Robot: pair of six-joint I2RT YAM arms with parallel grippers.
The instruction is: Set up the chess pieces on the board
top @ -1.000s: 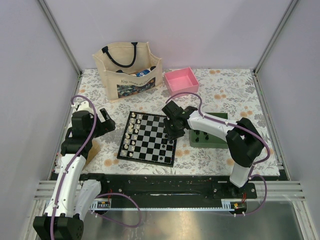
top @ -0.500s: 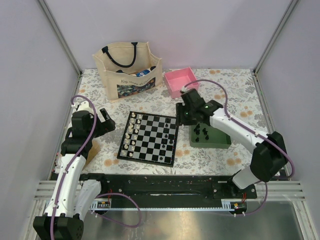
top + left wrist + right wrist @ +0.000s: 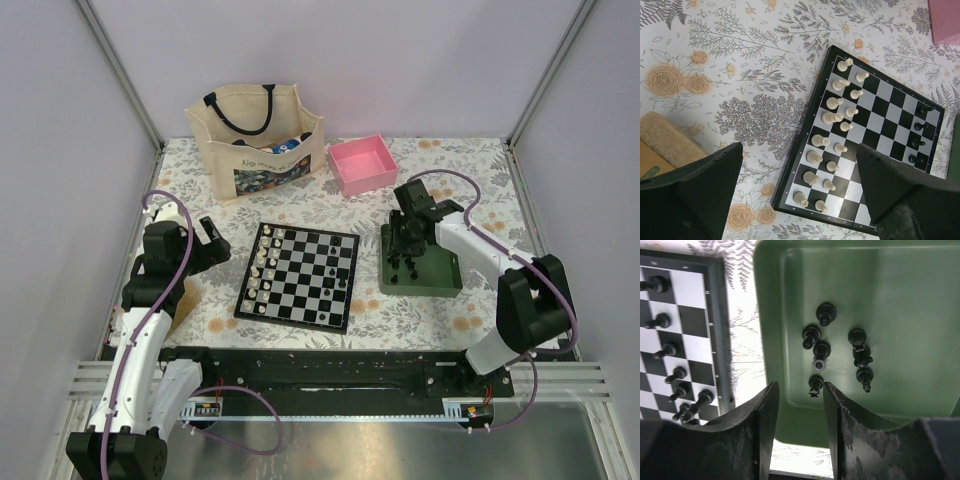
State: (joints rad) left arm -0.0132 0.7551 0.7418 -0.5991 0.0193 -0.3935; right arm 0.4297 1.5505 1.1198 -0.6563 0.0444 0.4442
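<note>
My right gripper [image 3: 800, 386] hangs over the near left part of the green tray [image 3: 910, 315]. Its fingers stand a little apart with nothing between them. Below it in the tray lies a handful of the black chess pieces [image 3: 821, 350], tiny glossy plastic men with round heads and flared bases. Most are grouped together, and one is tipped so that a pale ring under its base shows.

The tray sits just right of the board [image 3: 298, 277], a small black-and-white checked square with a black rim in the middle of the flowered table [image 3: 460, 170]. More black pieces [image 3: 335, 272] stand along the board's right side. The cream-white chessmen [image 3: 832, 117] fill two files on its left side.

My left gripper [image 3: 797, 150] hovers left of the board, fingers spread wide and empty. A tote bag [image 3: 255, 135] and a pink box [image 3: 362, 163] stand at the far edge.
</note>
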